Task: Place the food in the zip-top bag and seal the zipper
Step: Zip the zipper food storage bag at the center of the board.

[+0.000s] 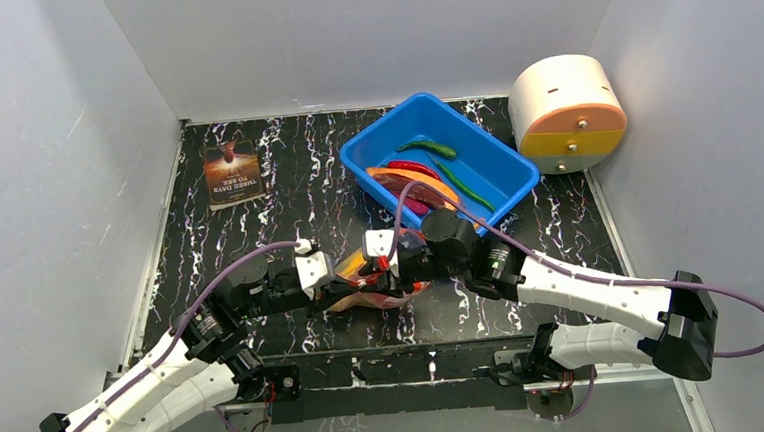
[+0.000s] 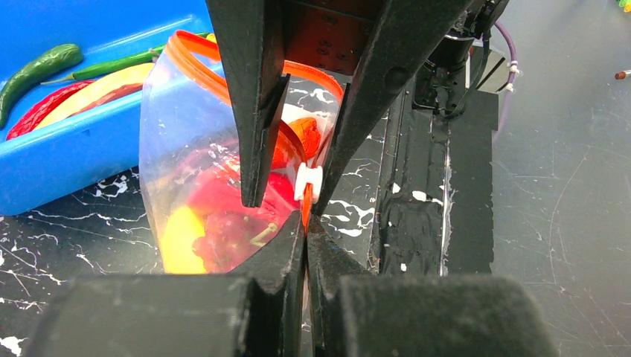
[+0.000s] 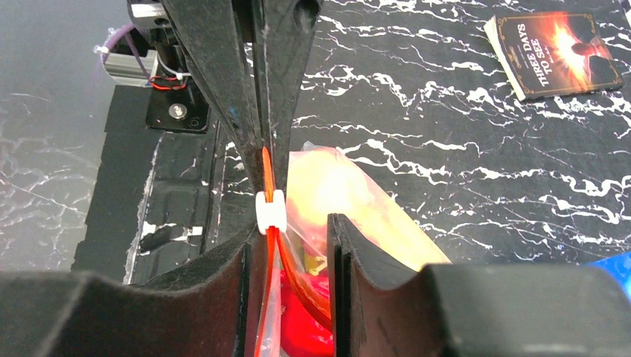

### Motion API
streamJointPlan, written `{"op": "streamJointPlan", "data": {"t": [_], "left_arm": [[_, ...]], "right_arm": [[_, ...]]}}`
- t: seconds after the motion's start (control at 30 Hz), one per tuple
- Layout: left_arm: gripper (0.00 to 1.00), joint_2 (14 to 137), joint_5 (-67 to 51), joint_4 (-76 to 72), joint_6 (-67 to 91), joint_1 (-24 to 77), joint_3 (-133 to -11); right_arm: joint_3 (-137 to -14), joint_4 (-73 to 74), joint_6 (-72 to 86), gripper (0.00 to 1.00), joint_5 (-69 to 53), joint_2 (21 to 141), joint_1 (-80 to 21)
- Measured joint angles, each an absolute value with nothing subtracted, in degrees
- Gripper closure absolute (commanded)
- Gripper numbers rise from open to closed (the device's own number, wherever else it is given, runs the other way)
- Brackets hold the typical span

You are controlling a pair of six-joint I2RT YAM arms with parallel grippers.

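"Sealing is the step in hand, I'd judge, Ben. The zip-top bag [image 2: 178, 134] sits low at the near middle of the table [image 1: 287, 202], between the two claws. Whether it rests on the top I cannot tell. Its zipper [image 2: 201, 63] gapes in a wide orange loop."

"What's inside, Ana?"

"Glossy toy food [image 2: 216, 197]: something red, a yellow piece beside it, and a dark cluster that may be grapes. The plastic is clear and crinkly, bulging at the belly."

"And the claws?"

"The left gripper [image 2: 305, 242] is clamped tight on the zipper's end, with the white slider [image 2: 307, 182] just beyond its tips. The right gripper [image 3: 290, 227] is partly open, one finger on either side of the strip at the slider, gripping nothing that I can see."

"So next?"

"The right jaws should pinch the slider and draw it along the strip, away from the left claw, which must hold firm as the anchor. Slipping off so small a tab is the risk."

"Is everything loaded?"

"Not quite, by the look of it. Green chilies [image 1: 426, 148] and a red chili [image 1: 413, 166] lie in the blue tub [image 1: 495, 164] behind the bag. Farther out there's a booklet [image 1: 232, 173] at far left and a white-and-orange drum [image 1: 565, 113] at far right."
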State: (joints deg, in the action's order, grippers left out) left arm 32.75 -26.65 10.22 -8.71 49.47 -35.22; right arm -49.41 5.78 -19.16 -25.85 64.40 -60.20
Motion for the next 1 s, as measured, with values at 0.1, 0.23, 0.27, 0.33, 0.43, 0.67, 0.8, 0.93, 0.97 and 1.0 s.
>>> {"op": "streamJointPlan", "data": {"t": [0.1, 0.23, 0.27, 0.33, 0.43, 0.67, 0.8, 0.93, 0.97, 1.0], "left_arm": [[1.0, 32.73, -26.57, 10.0, -8.73, 49.47, -35.22], [1.0, 32.71, -26.5, 9.87, -8.93, 49.47, -35.22], [1.0, 32.71, -26.52, 9.87, -8.97, 49.47, -35.22], [1.0, 32.69, -26.52, 9.87, -8.99, 49.45, -35.22], [1.0, 32.67, -26.55, 9.89, -9.02, 49.47, -35.22], [1.0, 32.67, -26.57, 10.41, -9.21, 49.47, -35.22], [1.0, 32.64, -26.55, 10.61, -9.34, 49.47, -35.22], [1.0, 32.47, -26.5, 10.68, -9.28, 49.47, -35.22], [1.0, 32.36, -26.46, 10.7, -9.17, 49.47, -35.22], [1.0, 32.23, -26.44, 10.72, -9.1, 49.47, -35.22]], "right_arm": [[-50.15, 6.0, -19.11, 0.76, -26.92, 64.66, -60.2], [-50.39, 6.22, -18.9, 0.81, -28.08, 64.66, -60.14], [-50.39, 6.26, -18.87, 0.81, -28.27, 64.66, -60.14], [-50.39, 6.26, -18.72, 0.81, -28.51, 64.66, -60.14], [-50.39, 6.26, -18.06, 0.73, -28.8, 64.66, -60.07], [-50.39, 3.99, -16.49, 0.94, -30.13, 64.66, -59.99], [-50.39, 3.92, -16.27, 1.0, -30.57, 64.66, -59.96], [-50.39, 4.05, -16.45, 1.0, -30.55, 64.66, -59.94], [-50.39, 4.12, -16.6, 1.0, -30.37, 64.64, -59.94], [-50.39, 4.23, -16.84, 1.0, -30.09, 64.6, -59.94]]}}
